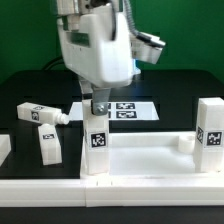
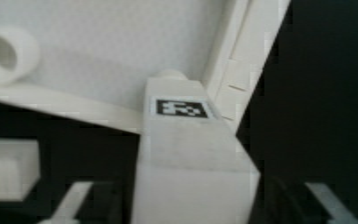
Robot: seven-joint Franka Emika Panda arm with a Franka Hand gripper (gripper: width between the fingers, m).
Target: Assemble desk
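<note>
Fingers (image 1: 94,103) open around an upright white leg (image 1: 97,140) at the tabletop (image 1: 150,150) corner. It is probably light, stiff, slick plastic, best held across its flat sides.

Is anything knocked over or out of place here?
Nothing looks broken. Two loose legs lie on their sides at the exterior view's left, off the tabletop, likely just waiting. The corner leg and the middle leg under the gripper stand upright.

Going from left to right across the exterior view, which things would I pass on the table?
A lying leg → upright leg at the gripper → marker board → right upright leg.
</note>
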